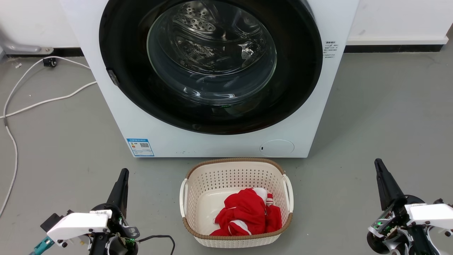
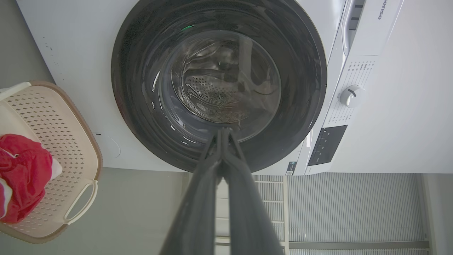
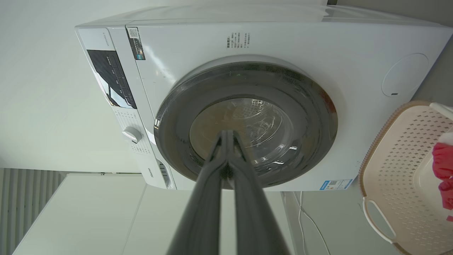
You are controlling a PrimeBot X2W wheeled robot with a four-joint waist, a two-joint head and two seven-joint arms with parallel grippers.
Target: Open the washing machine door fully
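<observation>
Nothing on the board yet. The large round glossy black washing machine door (image 1: 211,53), with its bulging clear glass window, sits at twelve o'clock in the head view. It looks fully shut, seated flat against the big white front-loading washing machine (image 1: 212,145).

Down at seven o'clock the left gripper (image 1: 124,173) hangs low over the grey floor (image 1: 53,141), its two long dark fingers pressed together with nothing between them. At five o'clock the right gripper (image 1: 378,164) mirrors it, jaws closed tip to tip and empty. Both are well apart from the door.

At six o'clock, just in front of the machine, stands a cream perforated laundry basket (image 1: 233,161) with a red and white garment (image 1: 246,212) inside.

A small grey tab (image 1: 112,78) at the door rim's nine o'clock looks like the place to pull. By my read, everything is left to do: reach, catch that edge, swing it wide.
</observation>
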